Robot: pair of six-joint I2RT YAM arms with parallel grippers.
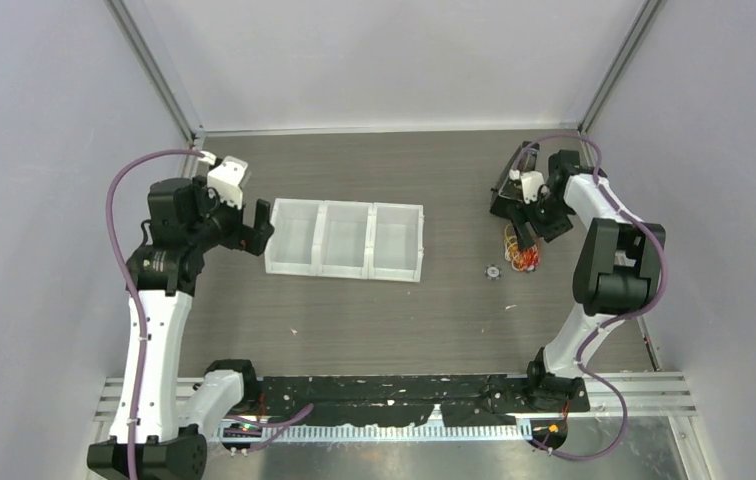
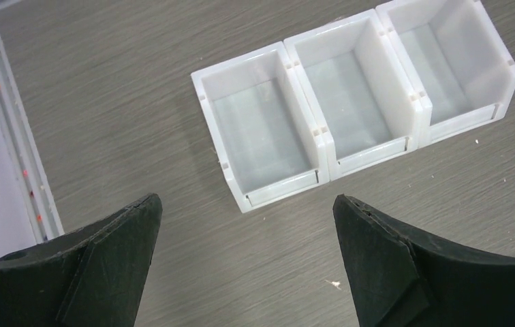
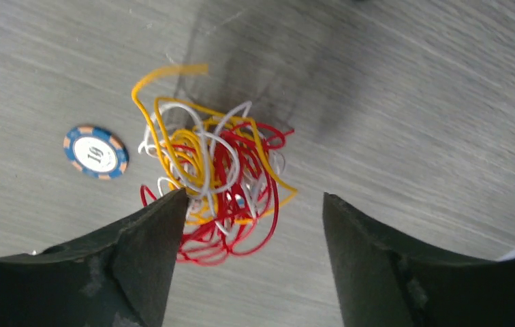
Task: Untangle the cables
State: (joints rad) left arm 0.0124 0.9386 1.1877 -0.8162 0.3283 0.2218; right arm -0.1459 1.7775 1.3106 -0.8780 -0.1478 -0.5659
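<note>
My left jaws stand spread wide with nothing between them, hanging over the desk just beside the white three-compartment tray; the tray sits near the desk's middle, on my left half. My right jaws are spread as well and grip nothing; they hover over the cables, a tangle of red, white and yellow-orange loops lying on the desk on my right side, well apart from the tray. In my right wrist view one finger covers the tangle's edge; I cannot tell whether it touches the wires. A blue-and-white chip lies flat just beside the cables, apart from them.
</note>
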